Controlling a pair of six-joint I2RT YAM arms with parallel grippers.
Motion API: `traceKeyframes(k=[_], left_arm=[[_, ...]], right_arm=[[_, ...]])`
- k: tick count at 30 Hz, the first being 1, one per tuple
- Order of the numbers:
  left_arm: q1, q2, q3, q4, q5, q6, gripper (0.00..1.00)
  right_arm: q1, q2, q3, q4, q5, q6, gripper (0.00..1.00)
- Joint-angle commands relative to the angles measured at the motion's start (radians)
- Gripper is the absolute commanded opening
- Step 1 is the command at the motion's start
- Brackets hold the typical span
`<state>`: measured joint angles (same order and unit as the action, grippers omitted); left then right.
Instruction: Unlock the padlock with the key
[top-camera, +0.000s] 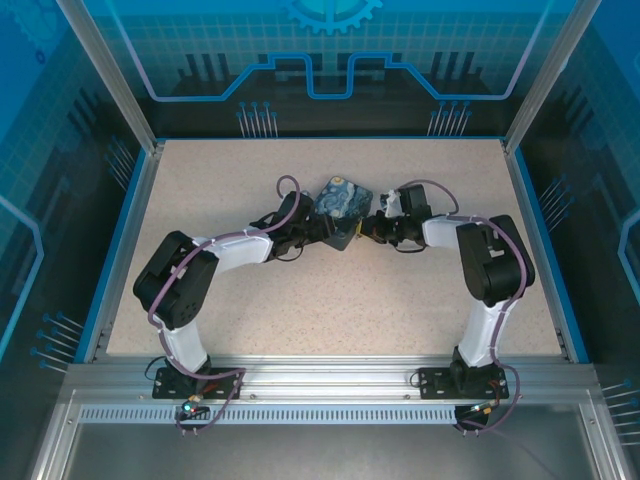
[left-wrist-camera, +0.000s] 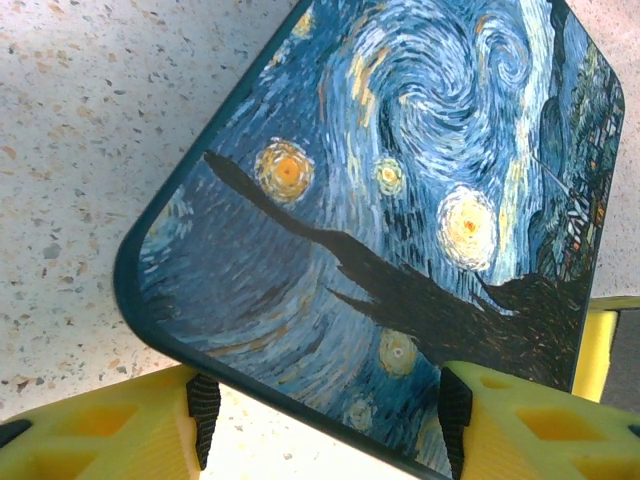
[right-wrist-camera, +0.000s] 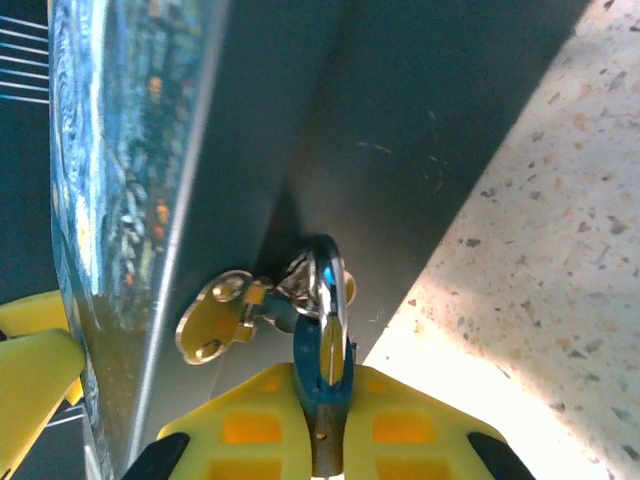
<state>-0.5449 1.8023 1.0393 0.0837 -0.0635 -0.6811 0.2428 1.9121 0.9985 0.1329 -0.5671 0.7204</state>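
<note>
The padlock (top-camera: 340, 200) hangs on a chunky block with a blue swirl print, tilted up at the table's middle. The block's printed face (left-wrist-camera: 380, 200) spreads across the left wrist view. My left gripper (left-wrist-camera: 328, 400) straddles its lower edge, fingers (left-wrist-camera: 455, 420) wide apart and against the block. In the top view that gripper (top-camera: 318, 228) sits at the block's left. My right gripper (right-wrist-camera: 322, 400) is shut on the blue-headed key (right-wrist-camera: 322, 350), which is at the padlock on the block's dark side (right-wrist-camera: 300, 120). From the right, this gripper (top-camera: 372, 230) reaches in to the block.
A brass latch plate sits on the block beside the held key. The speckled table (top-camera: 330, 300) is ringed by a blue rim (top-camera: 118, 250) and glass walls. Both arms bend inward toward the middle.
</note>
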Motion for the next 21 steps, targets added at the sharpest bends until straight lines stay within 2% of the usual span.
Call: traceKeyframes(k=[1,8,14,21], left_arm=[[0.003,0.045,-0.011,-0.126,-0.012,0.009,0.61],[0.002,0.054,-0.012,-0.125,-0.009,0.008,0.6],[0.003,0.054,-0.013,-0.132,-0.014,0.009,0.6],[0.003,0.054,-0.015,-0.13,-0.011,0.006,0.6]], right_arm=[[-0.01,0.024,-0.004,0.095,-0.059,0.066,0.0],[-0.031,0.024,0.016,0.076,-0.007,0.07,0.0],[-0.047,0.023,0.045,0.098,-0.017,0.08,0.0],[-0.096,-0.039,-0.039,0.126,0.004,0.077,0.0]])
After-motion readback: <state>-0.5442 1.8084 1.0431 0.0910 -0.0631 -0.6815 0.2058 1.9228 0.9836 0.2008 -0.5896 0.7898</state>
